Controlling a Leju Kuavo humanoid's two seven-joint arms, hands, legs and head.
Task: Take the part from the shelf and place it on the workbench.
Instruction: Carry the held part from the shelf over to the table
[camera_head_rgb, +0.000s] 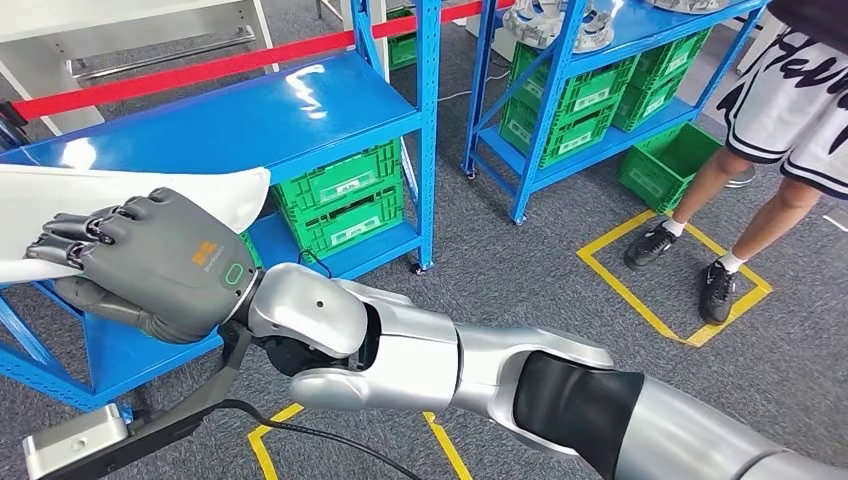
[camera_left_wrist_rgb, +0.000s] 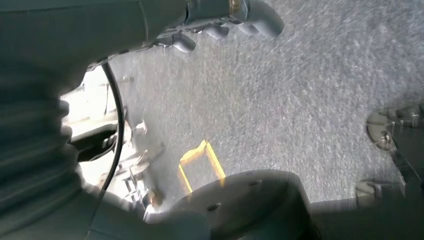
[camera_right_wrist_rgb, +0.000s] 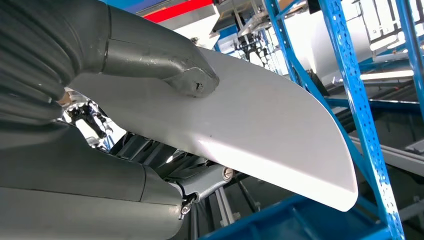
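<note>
While the right arm reaches across to the near blue rack, these lines note what shows.

Right hand (camera_head_rgb: 150, 262): grey, with an orange mark on its back whose small lettering is too fine to read; it grips the white part, dark fingers (camera_head_rgb: 75, 240) curled over the top face, thick thumb (camera_right_wrist_rgb: 165, 62) pressed on the other.
White part (camera_head_rgb: 130, 200): a smooth, glossy, curved panel with a rounded corner, held in front of the near rack's top board; its far end is cut off at the picture's edge.
Left hand (camera_left_wrist_rgb: 230, 17): blurred above grey speckled carpet, fingers bent with nothing seen in them; whether it is closed I cannot tell.
Near rack (camera_head_rgb: 260, 110): blue perforated steel posts, shiny top board, partly covered by hand and panel.
Green crates (camera_head_rgb: 340, 195): ribbed plastic on the lower board, white labels unreadable.
Red bar (camera_head_rgb: 200, 68): runs behind the rack.
Person (camera_head_rgb: 790, 110): cut off above the waist; white shorts with black lettering I cannot make out, dark shoes by yellow floor tape (camera_head_rgb: 640, 290).
</note>
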